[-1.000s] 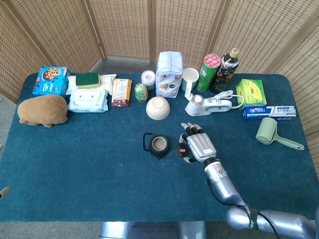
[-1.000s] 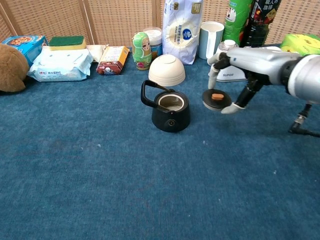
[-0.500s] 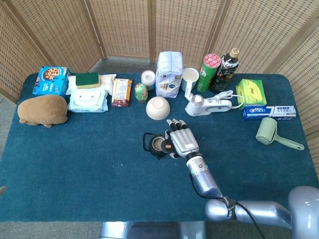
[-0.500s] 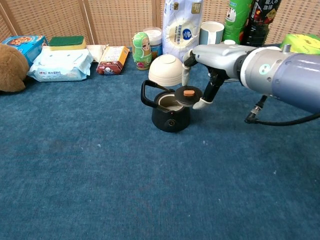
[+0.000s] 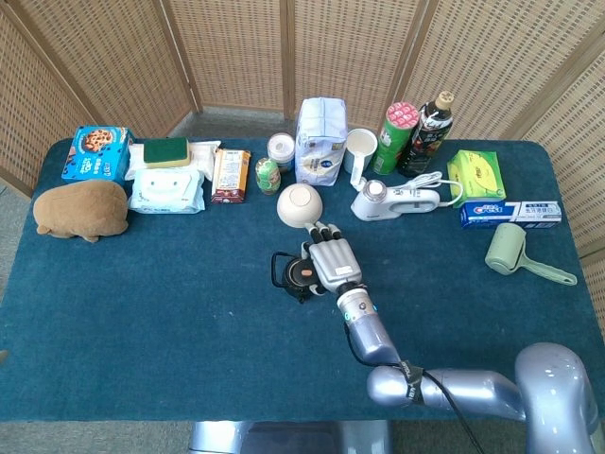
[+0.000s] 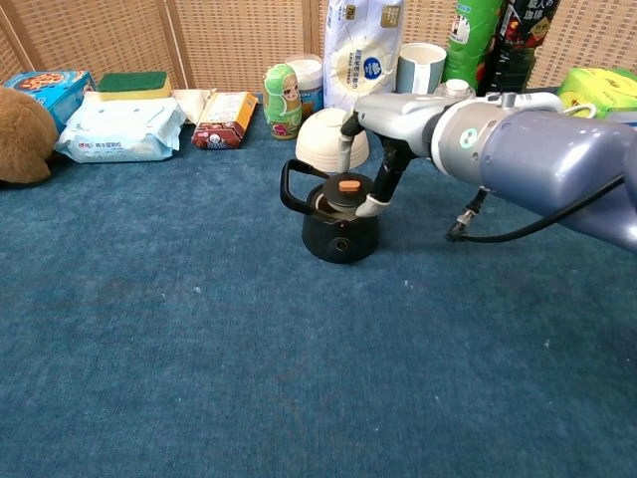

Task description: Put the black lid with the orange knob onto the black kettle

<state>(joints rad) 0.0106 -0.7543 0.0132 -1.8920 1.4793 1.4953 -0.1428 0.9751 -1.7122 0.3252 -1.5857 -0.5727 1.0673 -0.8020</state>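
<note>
The black kettle [image 6: 338,235] stands mid-table, its handle to the left; the head view shows the kettle [image 5: 286,274] partly under my hand. The black lid [image 6: 341,195] with the orange knob lies over the kettle's mouth, about level; I cannot tell whether it rests fully on the rim. My right hand [image 6: 386,127] reaches in from the right and pinches the lid's edge between thumb and a finger [image 6: 343,149]. Seen from the head camera, the right hand [image 5: 331,260] covers only the right edge of the lid [image 5: 304,273]. My left hand shows in neither view.
An upturned cream bowl [image 6: 331,139] sits just behind the kettle, close to my fingers. Along the far edge stand boxes, a wipes pack [image 5: 165,192], a white bag [image 5: 322,142], bottles and a white appliance [image 5: 392,200]. A brown plush [image 5: 80,208] lies left, a lint roller [image 5: 510,251] right.
My right hand has carried the lid leftward from beside the kettle to over its mouth and lowered it there. The kettle has stayed put.
</note>
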